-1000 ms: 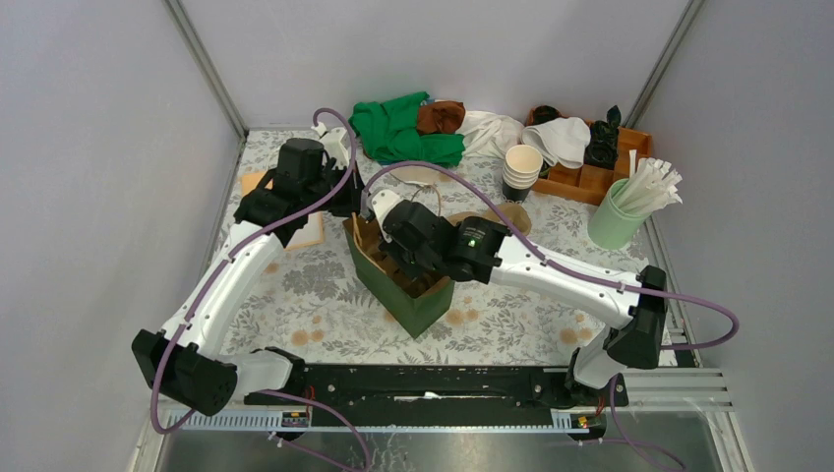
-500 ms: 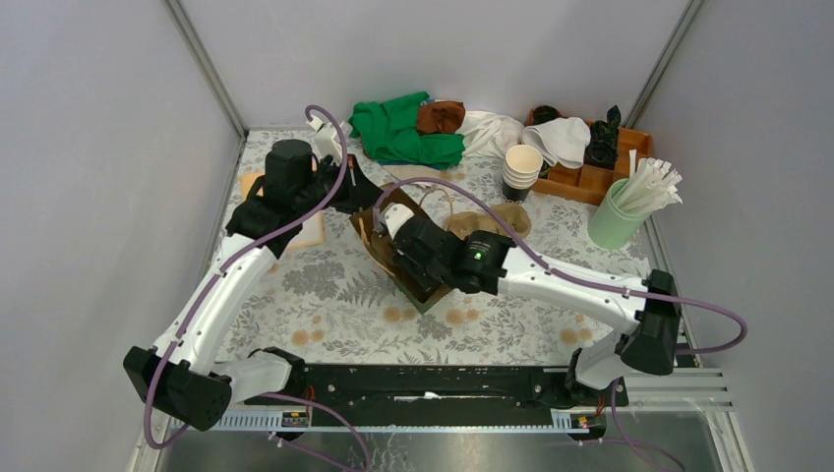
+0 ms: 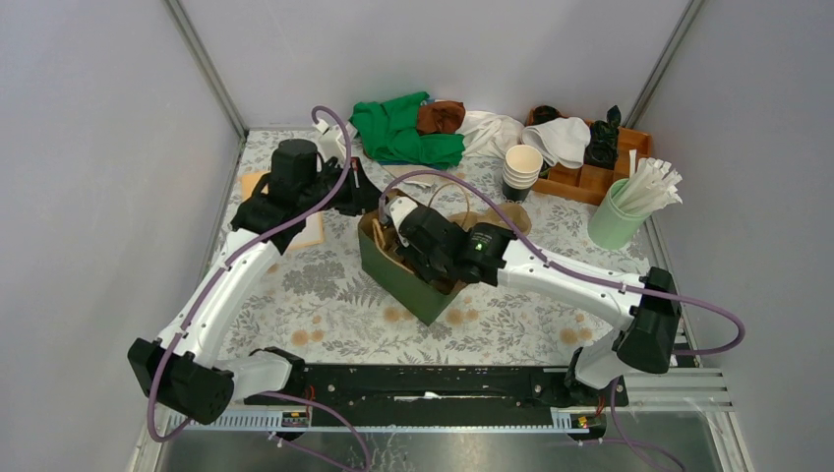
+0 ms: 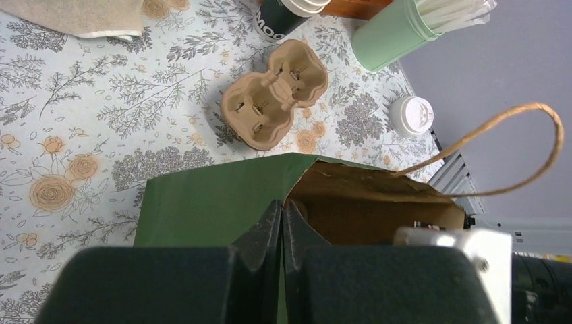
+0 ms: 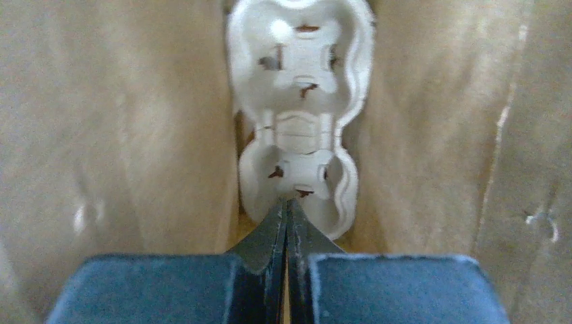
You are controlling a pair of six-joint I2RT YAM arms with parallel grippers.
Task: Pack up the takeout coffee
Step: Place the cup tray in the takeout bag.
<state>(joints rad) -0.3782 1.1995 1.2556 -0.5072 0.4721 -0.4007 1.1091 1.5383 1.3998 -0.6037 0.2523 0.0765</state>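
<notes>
The takeout coffee, a white cup with a round white lid, stands on the table right of the bag in the left wrist view. The top view does not show it. A green paper bag stands open mid-table. My left gripper is shut on the bag's rim at its far left corner. My right gripper reaches down inside the bag and is shut on nothing, above a pale moulded cup carrier lying on the bag's bottom.
A second brown pulp carrier lies beyond the bag. A stack of lidless cups, a mint holder of white sticks, a wooden tray and cloths stand along the back. A flat board lies at left.
The bag tilted and swung, then settled a little to the right. My left gripper shifted right with its rim. My right gripper stayed inside the bag.
</notes>
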